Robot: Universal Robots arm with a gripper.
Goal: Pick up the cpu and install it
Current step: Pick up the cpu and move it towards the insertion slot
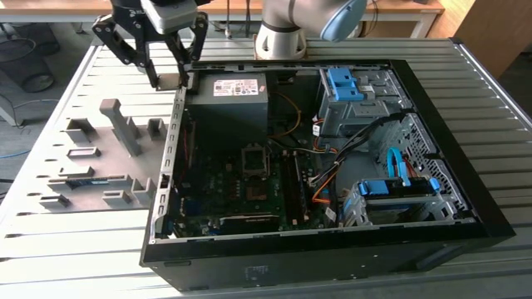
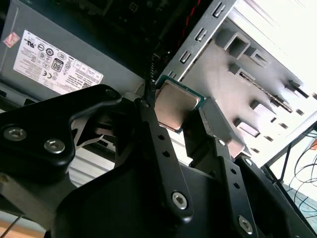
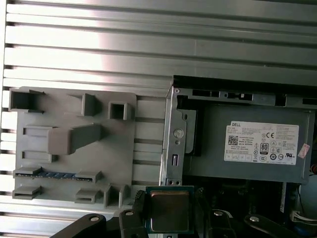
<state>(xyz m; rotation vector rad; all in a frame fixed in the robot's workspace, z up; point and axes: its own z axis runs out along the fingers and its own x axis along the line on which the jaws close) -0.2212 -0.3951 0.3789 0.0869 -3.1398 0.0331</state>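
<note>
The cpu (image 1: 171, 81) is a small flat square chip, held in the air over the case's far corner at the exterior view's left, just beside the grey power-supply box (image 1: 237, 93). My gripper (image 1: 171, 80) is shut on it, one finger on each of two opposite edges. Both wrist views show the chip's coppery-grey metal face (image 2: 174, 105) (image 3: 170, 210) clamped between the black fingers (image 2: 157, 136). The dark socket frame (image 1: 254, 158) lies on the motherboard in the middle of the open case, well away from the gripper.
The open black computer case (image 1: 465, 187) lies on a slatted metal table. A grey parts fixture (image 1: 99, 162) holding a dark blue memory stick (image 1: 87, 182) lies at the exterior view's left. Drive cages with blue clips (image 1: 345, 84) and cables fill the case's other side.
</note>
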